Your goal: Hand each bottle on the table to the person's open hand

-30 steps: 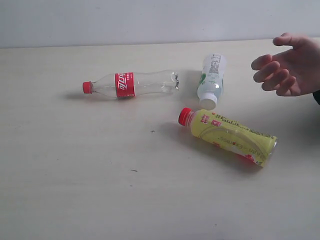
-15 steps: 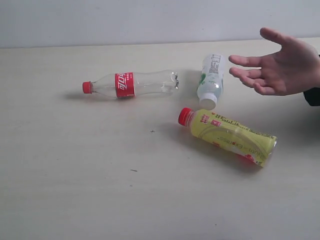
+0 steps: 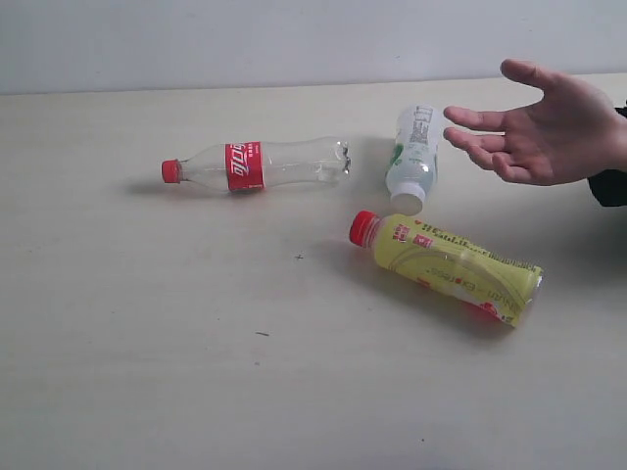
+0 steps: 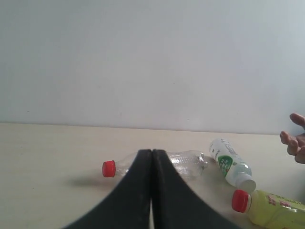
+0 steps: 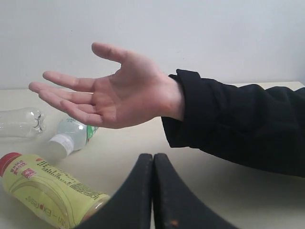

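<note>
pre-grasp. left end effector, right end effector: closed, empty. bare open hand ready; next likely open, reach yellow red-capped plastic bottle.

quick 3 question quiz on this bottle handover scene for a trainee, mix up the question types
1. True or false: the yellow bottle stands upright on the table.
2. How many bottles lie on the table in the exterior view? A) two B) three C) four
3. Fill in: the bottle nearest the person's open hand has a ___ cap.
Key: 1 false, it lies on its side; 2 B; 3 white, on the green-labelled bottle.
</note>
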Available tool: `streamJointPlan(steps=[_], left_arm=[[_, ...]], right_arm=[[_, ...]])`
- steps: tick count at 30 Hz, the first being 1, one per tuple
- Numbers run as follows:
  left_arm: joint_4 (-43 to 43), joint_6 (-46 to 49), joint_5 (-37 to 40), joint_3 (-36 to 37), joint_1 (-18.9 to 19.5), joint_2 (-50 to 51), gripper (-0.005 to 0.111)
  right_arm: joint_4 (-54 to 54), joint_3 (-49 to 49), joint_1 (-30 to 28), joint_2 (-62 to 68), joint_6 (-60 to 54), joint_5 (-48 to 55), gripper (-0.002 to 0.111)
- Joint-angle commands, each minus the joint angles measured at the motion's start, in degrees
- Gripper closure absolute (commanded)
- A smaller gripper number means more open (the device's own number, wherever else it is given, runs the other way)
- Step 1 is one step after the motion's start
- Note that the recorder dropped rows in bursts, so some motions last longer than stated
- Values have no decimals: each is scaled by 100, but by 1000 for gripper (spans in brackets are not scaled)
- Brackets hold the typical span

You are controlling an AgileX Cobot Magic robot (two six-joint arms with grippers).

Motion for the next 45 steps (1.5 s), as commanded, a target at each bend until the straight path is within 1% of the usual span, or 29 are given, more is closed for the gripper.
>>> streamJointPlan(steps=[1,8,11,17,20,23,26,28,37,40,42,45], left_arm=[[-42,-31,-11,16,13,-43,107],[-42,-31,-11,16,13,-43,107],[-42,-31,-11,16,13,-43,107],[-42,-31,-6,16,13,-43,107],[-42,-31,-6,16,13,-43,107],[-42,-31,-6,16,13,-43,107],[-42,-31,-6,16,13,-43,107],[-42,-31,-6,16,13,-43,107],[-42,-31,-6,16,13,-43,107],[-42,-31,-6,16,13,-43,107],[-42,-31,-6,16,13,-43,107],[-42,-31,-6,16,13,-43,107]], right_arm=[[0,29,-27,0,-18,-37,108],[0,29,-27,0,-18,-37,108],[-127,29,-27,0,-83,-403,108],[-127,29,-27,0,-83,-604,108],[814,29,-27,0,703,-1564,108],[1821,29,-27,0,1430,-2274,108],[2340,29,-27,0,1712,-2713,108],[2443,29,-27,0,1726,-2814,108],[2417,29,-27,0,1726,-2905,108],[2102,-56,-27,58,1726,-2964,108],[1793,-492,-27,341,1726,-2726,108],[811,-1441,-27,957,1726,-2121,108]])
